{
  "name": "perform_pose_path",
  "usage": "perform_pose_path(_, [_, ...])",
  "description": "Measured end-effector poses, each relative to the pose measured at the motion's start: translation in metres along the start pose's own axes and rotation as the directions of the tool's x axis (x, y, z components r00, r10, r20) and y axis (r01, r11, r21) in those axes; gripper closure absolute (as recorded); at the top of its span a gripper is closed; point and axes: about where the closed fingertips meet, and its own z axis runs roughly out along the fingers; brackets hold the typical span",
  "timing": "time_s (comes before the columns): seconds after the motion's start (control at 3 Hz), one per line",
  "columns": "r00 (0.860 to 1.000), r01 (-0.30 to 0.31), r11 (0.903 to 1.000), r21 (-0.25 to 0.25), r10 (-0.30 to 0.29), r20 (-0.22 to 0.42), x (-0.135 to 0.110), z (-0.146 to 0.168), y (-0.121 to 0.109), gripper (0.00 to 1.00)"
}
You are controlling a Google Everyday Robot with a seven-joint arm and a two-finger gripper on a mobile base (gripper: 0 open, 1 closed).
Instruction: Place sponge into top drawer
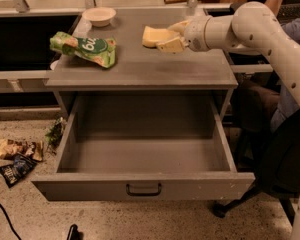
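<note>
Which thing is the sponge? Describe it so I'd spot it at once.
Look at the grey cabinet top above the open grey top drawer. Over its back right part, the robot's gripper holds the small pale yellow sponge block between its fingers. Unlike the green snack bag and white bowl, it is plain and yellow.

Matt drawer (90, 186), foam sponge (153, 34) in smooth end effector (168, 36)
</note>
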Motion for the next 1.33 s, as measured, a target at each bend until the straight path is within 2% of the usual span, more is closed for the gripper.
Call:
perform_pose_path(0.33, [0.997, 0.065, 0.9963, -0.056, -0.063, 0.037, -0.02, -0.001, 0.031, 1.0])
perform_pose_path(0.67, [0.984, 0.165, 0.9767, -0.137, -0.153, 0.093, -0.052, -0.007, 0.085, 1.0])
perform_pose_path(1.0, [0.971, 0.228, 0.9489, -0.218, -0.204, 0.127, -0.072, -0.006, 0.137, 1.0])
perform_pose_path(1.33, [0.971, 0.231, 0.9247, -0.302, -0.201, 0.129, -0.071, 0.005, 0.189, 1.0])
